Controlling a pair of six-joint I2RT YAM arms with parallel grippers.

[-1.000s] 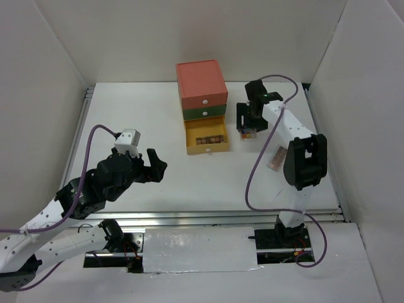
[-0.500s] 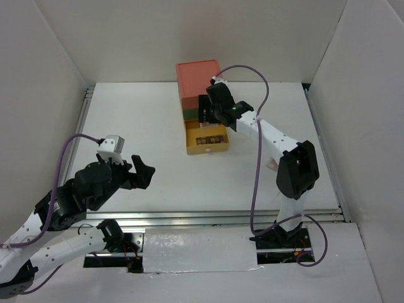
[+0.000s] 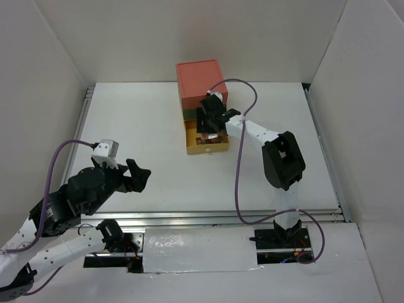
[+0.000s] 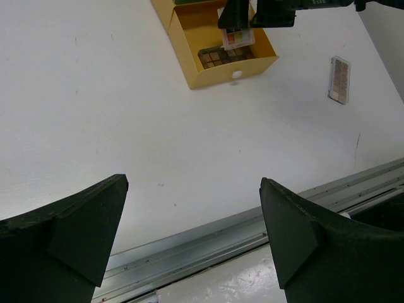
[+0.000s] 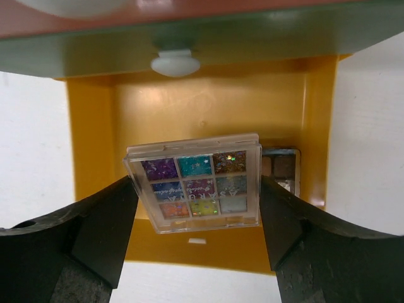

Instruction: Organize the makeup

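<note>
Two fingers of the right gripper (image 5: 197,211) are pinching the multicolour palette (image 5: 194,184) by its short edges, and you are seeing it hanging directly between them over the open yellow drawer (image 5: 189,113). The brown palette (image 5: 282,167) is lying inside that drawer, while the pinkish palette (image 4: 339,80) is lying on the table (image 4: 95,113) well right of it. The left gripper (image 4: 192,208) is hovering spread wide above the table's near part.

Glossy clear-plastic multicolour palette (image 5: 196,183), glittery pans
</note>
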